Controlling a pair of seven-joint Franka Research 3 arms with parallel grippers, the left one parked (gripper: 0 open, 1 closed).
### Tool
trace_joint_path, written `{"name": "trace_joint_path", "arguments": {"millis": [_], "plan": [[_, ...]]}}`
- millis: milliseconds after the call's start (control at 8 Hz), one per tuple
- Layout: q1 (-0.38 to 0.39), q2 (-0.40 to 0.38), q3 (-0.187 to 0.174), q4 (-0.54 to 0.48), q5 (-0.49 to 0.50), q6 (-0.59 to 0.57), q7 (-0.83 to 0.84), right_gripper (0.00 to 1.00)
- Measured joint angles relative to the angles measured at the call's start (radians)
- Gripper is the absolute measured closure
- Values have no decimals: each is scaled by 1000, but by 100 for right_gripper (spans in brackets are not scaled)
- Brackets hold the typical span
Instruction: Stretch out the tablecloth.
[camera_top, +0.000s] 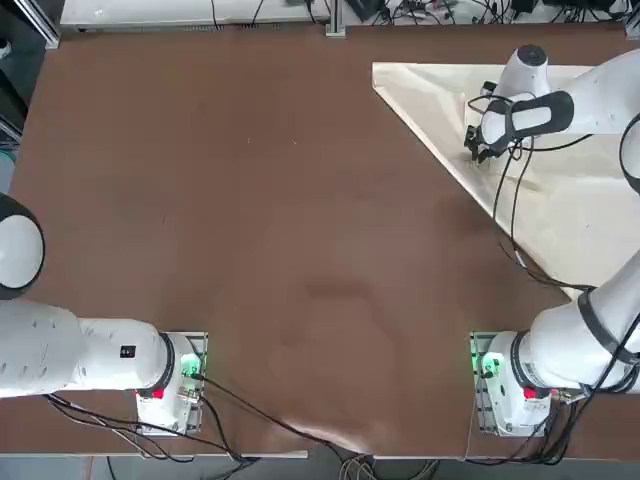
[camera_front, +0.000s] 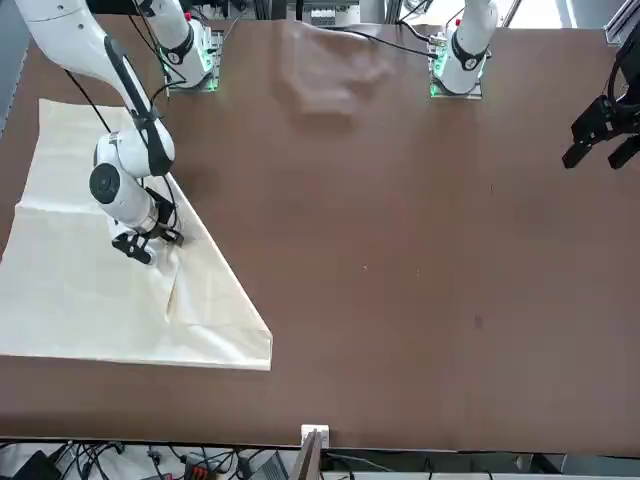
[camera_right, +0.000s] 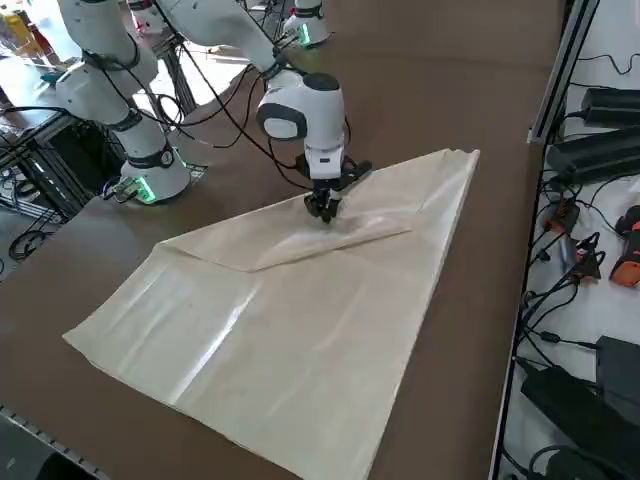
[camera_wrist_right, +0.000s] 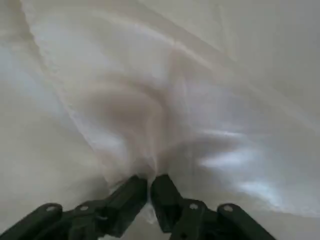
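tablecloth: thin, cream, creased, folded flap, two o'clock | right gripper: pinching its fabric | table: smooth brown | cables: twelve o'clock

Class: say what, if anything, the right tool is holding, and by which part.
The right tool pinches the tablecloth by a small gathered fold near its edge.

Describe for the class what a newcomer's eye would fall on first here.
The huge cream tablecloth stands out first, lying creased and partly folded on the brown table, on the robot's right. Next comes the white right arm, bending over it, its black hand pinching the fabric near the fold.
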Motion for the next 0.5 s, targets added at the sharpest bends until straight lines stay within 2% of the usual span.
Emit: {"name": "trace_joint_path", "arguments": {"millis": [250,500], "plan": [[-1,-13,0,-1,0,-7,0,93],[-3,-14,0,-1,0,-7,-1,95]]}}
